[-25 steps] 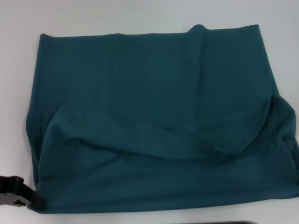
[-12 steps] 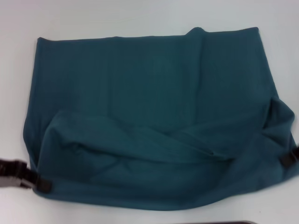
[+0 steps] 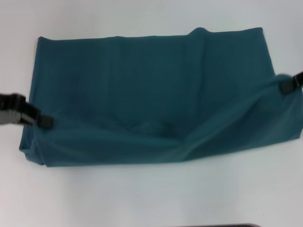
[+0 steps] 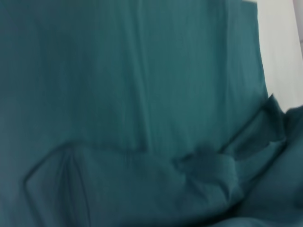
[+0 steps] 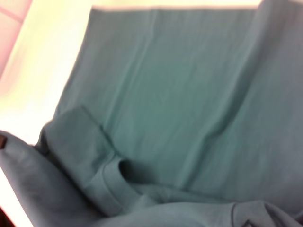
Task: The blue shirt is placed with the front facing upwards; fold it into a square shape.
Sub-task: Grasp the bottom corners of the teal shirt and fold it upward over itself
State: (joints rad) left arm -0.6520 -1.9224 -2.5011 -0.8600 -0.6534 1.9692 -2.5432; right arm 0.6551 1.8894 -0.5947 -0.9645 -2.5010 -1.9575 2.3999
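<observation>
Blue shirt: carrying the near fold across evenly

Blue shirt [image 3: 151, 90], a large dark teal-blue cotton T-shirt, lies spread on the white surface [image 3: 151, 194], already narrowed into a wide band with no lettering showing. The left pincer [image 3: 45, 122] is pinching the cloth at the band's left edge, and the right pincer [image 3: 288, 87] is pinching it at the right edge, so the near layer hangs lifted between them with a sagging crease in the middle.

The step in hand appears to be folding the near half over the far half. To do it well, both pincers should travel level and together, since the right one already sits farther along than the left, which skews the fold. Light outward tension would take out the sag. The lifted edge should land along the far hem, corners matched, before either pincer lets go.
</observation>
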